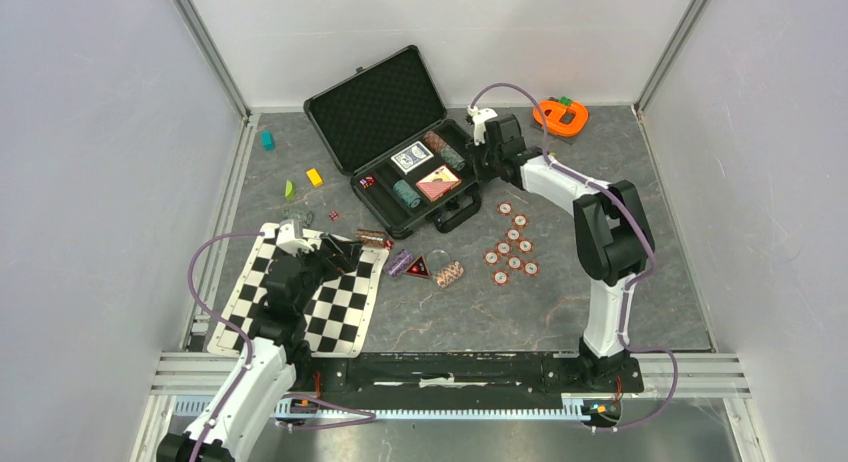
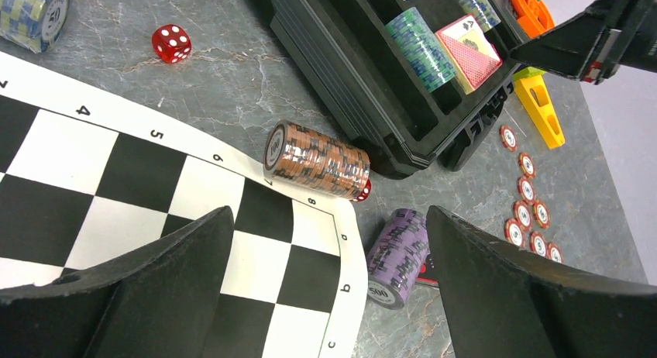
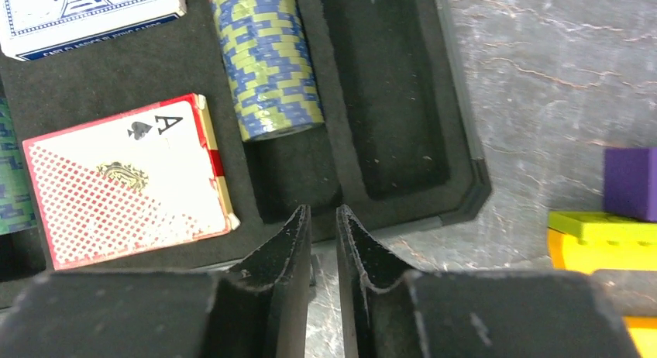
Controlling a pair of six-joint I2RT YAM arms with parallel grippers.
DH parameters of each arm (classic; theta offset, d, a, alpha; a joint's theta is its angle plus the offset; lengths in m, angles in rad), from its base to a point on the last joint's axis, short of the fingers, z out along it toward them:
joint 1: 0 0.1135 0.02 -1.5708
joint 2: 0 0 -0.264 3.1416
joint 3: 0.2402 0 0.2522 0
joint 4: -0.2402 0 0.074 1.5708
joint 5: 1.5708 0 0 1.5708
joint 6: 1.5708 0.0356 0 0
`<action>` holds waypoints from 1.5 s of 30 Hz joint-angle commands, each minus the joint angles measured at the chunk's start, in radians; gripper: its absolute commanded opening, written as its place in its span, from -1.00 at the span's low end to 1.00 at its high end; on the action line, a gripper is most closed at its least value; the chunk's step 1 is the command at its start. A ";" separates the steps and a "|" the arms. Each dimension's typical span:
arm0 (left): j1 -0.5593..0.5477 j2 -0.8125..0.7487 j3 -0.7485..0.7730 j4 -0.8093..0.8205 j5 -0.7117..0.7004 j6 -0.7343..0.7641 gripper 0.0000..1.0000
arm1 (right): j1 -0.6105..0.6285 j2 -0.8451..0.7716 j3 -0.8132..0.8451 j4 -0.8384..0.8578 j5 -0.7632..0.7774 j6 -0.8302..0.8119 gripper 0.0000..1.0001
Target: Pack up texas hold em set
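Just ahead of my right gripper [image 3: 323, 213], its fingers a thin gap apart and empty, sits the briefcase [image 3: 459, 180], holding a red deck [image 3: 124, 180] marked A with a spade. Beyond my left gripper [image 2: 325, 218], spread wide, lie a brown stack [image 2: 318, 160] reading 100 and a purple stack [image 2: 399, 257] reading 500.

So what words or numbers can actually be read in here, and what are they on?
"A", with a spade sign: on the red card deck.
"500": end of the purple chip stack.
"4", "5", "6", "8": border of the checkered mat.
Blue card deck: edge print too small to read.
Brown chip stack: end label reads "100".
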 commanded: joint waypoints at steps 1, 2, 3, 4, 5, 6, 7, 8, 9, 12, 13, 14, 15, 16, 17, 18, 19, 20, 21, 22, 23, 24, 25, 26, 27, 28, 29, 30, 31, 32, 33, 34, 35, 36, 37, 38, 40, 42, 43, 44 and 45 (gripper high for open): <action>-0.003 0.002 0.036 0.028 -0.029 0.009 0.99 | -0.013 -0.108 0.024 -0.043 -0.038 0.005 -0.51; -0.003 -0.004 0.043 0.009 -0.050 0.002 0.99 | -0.012 -0.138 0.017 -0.039 -0.045 0.010 -0.48; -0.003 -0.007 0.045 -0.002 -0.080 0.001 0.99 | -0.010 -0.169 -0.009 -0.027 -0.050 0.015 -0.43; -0.003 -0.012 0.043 -0.008 -0.111 -0.004 0.99 | -0.008 -0.214 -0.041 -0.005 -0.046 0.019 -0.37; -0.003 -0.017 0.042 -0.018 -0.141 -0.019 0.99 | -0.006 -0.255 -0.090 0.024 -0.041 0.027 -0.33; -0.002 -0.021 0.043 -0.029 -0.166 -0.023 0.99 | -0.005 -0.311 -0.145 0.053 -0.041 0.035 -0.26; -0.003 -0.025 0.045 -0.033 -0.175 -0.024 0.99 | -0.003 -0.360 -0.198 0.092 -0.041 0.050 -0.15; -0.003 -0.027 0.048 -0.040 -0.187 -0.025 0.99 | -0.003 -0.416 -0.259 0.128 -0.041 0.072 -0.01; -0.003 -0.027 0.053 -0.050 -0.202 -0.029 0.99 | -0.003 -0.473 -0.311 0.174 -0.043 0.093 0.25; -0.003 -0.007 0.071 -0.068 -0.242 -0.036 0.99 | -0.005 -0.624 -0.479 0.267 0.002 0.203 0.95; -0.003 0.006 0.081 -0.081 -0.256 -0.046 0.99 | -0.008 -0.676 -0.512 0.265 0.044 0.241 0.96; -0.003 0.021 0.094 -0.099 -0.267 -0.059 0.99 | -0.012 -0.726 -0.550 0.262 0.066 0.257 0.96; -0.003 0.037 0.108 -0.108 -0.271 -0.072 0.99 | -0.016 -0.768 -0.594 0.273 0.062 0.239 0.96; -0.003 0.057 0.120 -0.119 -0.273 -0.079 0.99 | -0.016 -0.819 -0.634 0.290 0.065 0.226 0.96; -0.003 0.075 0.135 -0.126 -0.275 -0.088 0.99 | -0.018 -0.861 -0.690 0.315 0.070 0.229 0.96; -0.003 0.100 0.154 -0.131 -0.277 -0.090 0.99 | -0.019 -0.911 -0.750 0.340 0.076 0.243 0.96; -0.003 0.129 0.176 -0.146 -0.288 -0.083 0.99 | -0.020 -0.958 -0.804 0.358 0.087 0.269 0.96; -0.003 0.156 0.205 -0.167 -0.307 -0.075 0.99 | -0.021 -0.991 -0.842 0.371 0.087 0.287 0.96; -0.003 0.194 0.232 -0.198 -0.335 -0.066 0.99 | -0.020 -1.018 -0.870 0.368 0.080 0.298 0.96; -0.003 0.236 0.263 -0.222 -0.365 -0.060 0.99 | -0.020 -1.032 -0.884 0.355 0.065 0.306 0.92; -0.002 0.276 0.294 -0.240 -0.396 -0.054 0.99 | -0.018 -1.033 -0.885 0.327 0.056 0.309 0.88; -0.002 0.327 0.319 -0.252 -0.417 -0.042 0.99 | -0.016 -1.029 -0.879 0.288 0.056 0.302 0.86; -0.002 0.371 0.346 -0.259 -0.432 -0.036 0.99 | -0.013 -1.022 -0.872 0.261 0.055 0.289 0.84; -0.001 0.424 0.371 -0.267 -0.446 -0.040 0.98 | -0.012 -1.017 -0.868 0.236 0.056 0.275 0.79; 0.001 0.480 0.404 -0.272 -0.439 -0.035 0.95 | -0.012 -1.017 -0.868 0.217 0.061 0.265 0.76; 0.001 0.526 0.439 -0.279 -0.425 -0.026 0.90 | -0.012 -1.019 -0.876 0.211 0.074 0.257 0.76; 0.001 0.579 0.470 -0.290 -0.412 -0.019 0.86 | -0.012 -1.027 -0.888 0.211 0.088 0.249 0.76; 0.001 0.628 0.509 -0.305 -0.402 -0.011 0.81 | -0.012 -1.036 -0.898 0.212 0.098 0.244 0.75; 0.001 0.669 0.543 -0.318 -0.391 -0.002 0.78 | -0.012 -1.045 -0.909 0.212 0.103 0.246 0.75; 0.001 0.711 0.572 -0.330 -0.384 0.004 0.74 | -0.012 -1.054 -0.923 0.218 0.101 0.254 0.75; 0.001 0.750 0.602 -0.343 -0.383 0.011 0.72 | -0.012 -1.065 -0.938 0.237 0.090 0.261 0.75; 0.001 0.778 0.624 -0.353 -0.384 0.016 0.71 | -0.011 -1.072 -0.954 0.252 0.080 0.265 0.75; 0.001 0.807 0.648 -0.355 -0.385 0.024 0.66 | -0.010 -1.079 -0.967 0.267 0.072 0.271 0.75; 0.001 0.830 0.667 -0.353 -0.388 0.027 0.62 | -0.010 -1.081 -0.972 0.273 0.066 0.277 0.75; 0.001 0.849 0.681 -0.351 -0.393 0.030 0.57 | -0.009 -1.080 -0.975 0.276 0.056 0.279 0.75; 0.002 0.871 0.693 -0.346 -0.398 0.033 0.52 | -0.009 -1.073 -0.973 0.277 0.056 0.281 0.75; 0.004 0.918 0.724 -0.346 -0.406 0.037 0.38 | -0.008 -1.064 -0.970 0.275 0.021 0.283 0.75; 0.004 0.978 0.761 -0.348 -0.410 0.038 0.33 | -0.009 -1.058 -0.972 0.275 0.010 0.286 0.75; 0.006 1.003 0.779 -0.353 -0.420 0.037 0.34 | -0.009 -1.056 -0.973 0.274 0.008 0.286 0.76; 0.006 1.032 0.794 -0.356 -0.429 0.031 0.34 | -0.009 -1.055 -0.975 0.277 0.005 0.285 0.76; 0.008 1.059 0.809 -0.353 -0.431 0.028 0.34 | -0.009 -1.057 -0.975 0.277 0.008 0.285 0.76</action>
